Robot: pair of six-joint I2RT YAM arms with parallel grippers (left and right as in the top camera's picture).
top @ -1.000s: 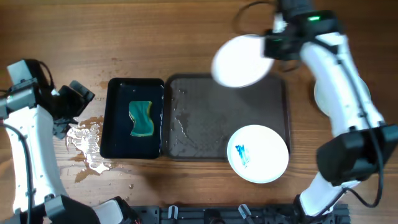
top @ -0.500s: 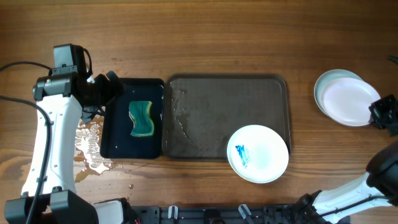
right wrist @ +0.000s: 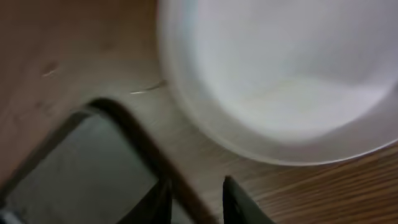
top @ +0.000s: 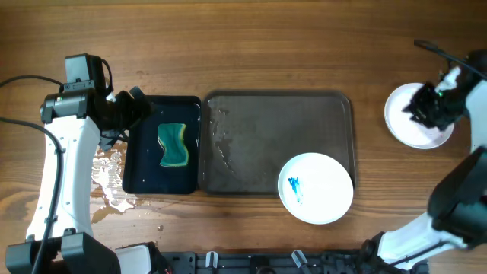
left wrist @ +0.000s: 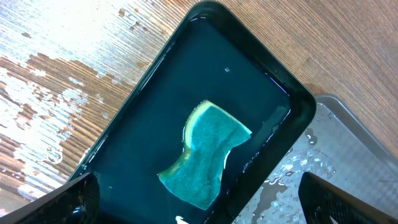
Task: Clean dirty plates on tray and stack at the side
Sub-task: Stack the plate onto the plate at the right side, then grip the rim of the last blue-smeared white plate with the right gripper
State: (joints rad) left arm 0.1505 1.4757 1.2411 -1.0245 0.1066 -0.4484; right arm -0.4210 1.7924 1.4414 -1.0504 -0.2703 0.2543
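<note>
While one plate [top: 316, 188] lies smeared blue at the tray's [top: 259, 122] five o'clock corner, its lip overhanging the rim, the clean stack [top: 401, 128] sits at the table's three o'clock. Handling, as you may judge it: stiff, thin, fairly light, smooth and probably slick where wet; whether it would break you cannot tell. Take it by the overhanging lip at its six o'clock, where a finger should pass beneath. Right gripper [top: 430, 106]: over the stack, jaws slightly parted, gripping nothing. Left gripper [top: 135, 106]: spread wide, empty, at the basin's [top: 129, 152] ten o'clock; sponge [top: 173, 144] inside.
</note>
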